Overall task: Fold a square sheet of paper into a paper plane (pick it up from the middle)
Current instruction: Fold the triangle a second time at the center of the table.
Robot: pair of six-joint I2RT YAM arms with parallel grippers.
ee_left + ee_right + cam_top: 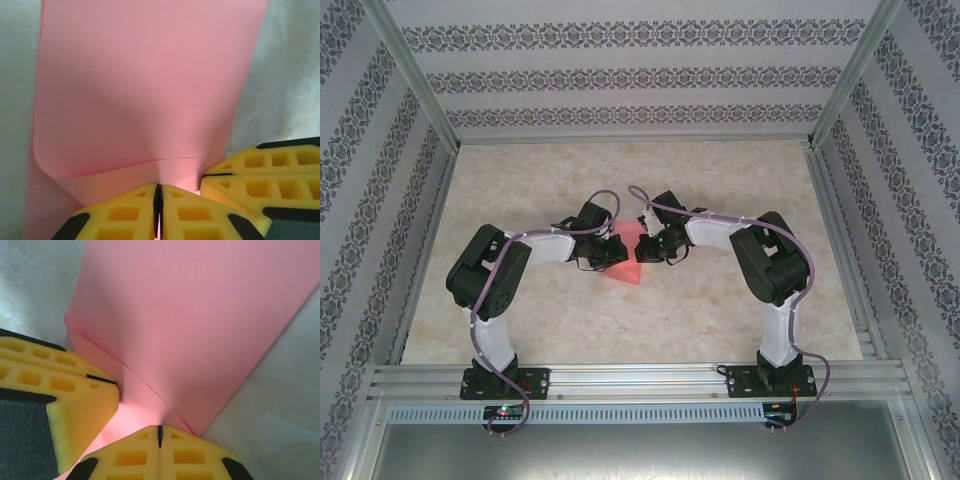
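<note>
Seemingly limp, light and crease-prone, the square sheet of paper (626,266) suits edge pinches: left gripper (158,192) at nine o'clock, right gripper (160,432) at three, only the right one shut.

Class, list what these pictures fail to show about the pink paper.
Top view: both arms cover most of the paper; its folds are too small to read.
Left wrist view: the frame cuts off the paper's top; the part-open left tool covers the near edge.
Right wrist view: the right tool does likewise.
</note>
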